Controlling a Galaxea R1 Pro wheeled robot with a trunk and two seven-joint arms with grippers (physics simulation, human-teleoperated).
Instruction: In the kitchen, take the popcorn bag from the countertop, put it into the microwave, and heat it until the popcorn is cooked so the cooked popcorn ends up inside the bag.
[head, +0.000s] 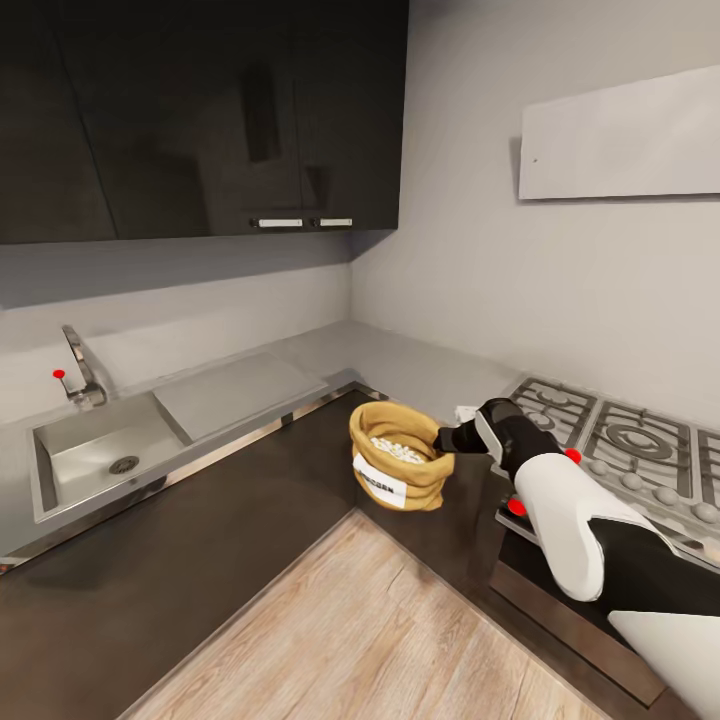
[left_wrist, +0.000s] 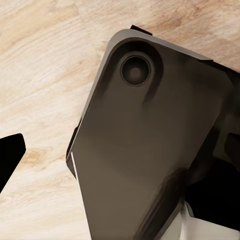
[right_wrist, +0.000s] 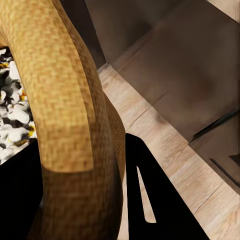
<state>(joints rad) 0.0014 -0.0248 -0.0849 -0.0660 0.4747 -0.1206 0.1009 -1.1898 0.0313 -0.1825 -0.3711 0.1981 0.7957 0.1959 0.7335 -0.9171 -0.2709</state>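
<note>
Off the countertop (head: 330, 360), right jaws (head: 446, 438) pinch the popcorn bag (head: 400, 457) (rim).

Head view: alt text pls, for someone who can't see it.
The right gripper holds the popcorn bag by its rolled rim, in the air in front of the corner cabinets, with popcorn visible inside. Sink at left, gas hob at right.

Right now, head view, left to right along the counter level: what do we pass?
Faucet → sink → drainboard → popcorn bag → right tool, shut on the bag's rim → gas hob.
</note>
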